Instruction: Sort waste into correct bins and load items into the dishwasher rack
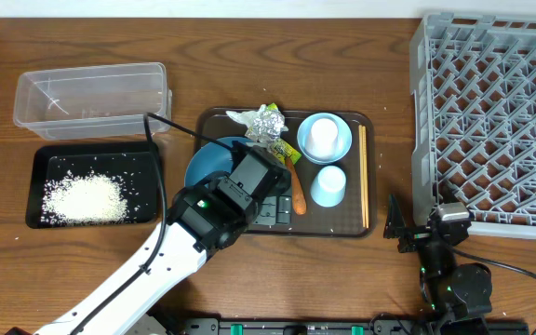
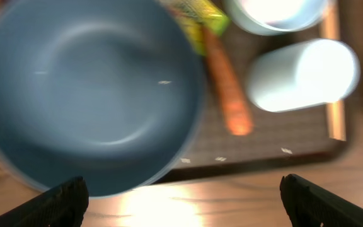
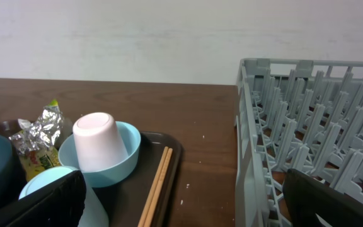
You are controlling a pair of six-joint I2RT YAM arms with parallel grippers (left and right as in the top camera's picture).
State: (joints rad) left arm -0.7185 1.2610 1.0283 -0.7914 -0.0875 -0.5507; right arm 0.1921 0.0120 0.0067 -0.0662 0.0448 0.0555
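My left gripper (image 1: 270, 207) hangs open over the front of the brown serving tray (image 1: 249, 228), beside the dark-blue bowl (image 2: 87, 94), holding nothing. An orange wooden spoon handle, a yellow-green wrapper (image 1: 287, 149) and crumpled foil (image 1: 268, 124) lie by the bowl. A white cup (image 3: 99, 142) stands upside down in the small pale-blue bowl (image 3: 121, 164). A pale-blue cup (image 1: 328, 184) lies in front of it, and chopsticks (image 1: 363, 177) rest along the tray's right side. My right gripper (image 1: 422, 225) is open and empty, raised between tray and grey rack (image 1: 496, 121).
A clear plastic tub (image 1: 91, 93) stands at the back left. In front of it a black tray (image 1: 40, 167) holds loose white rice (image 1: 84, 198). A few rice grains dot the wood between serving tray and rack.
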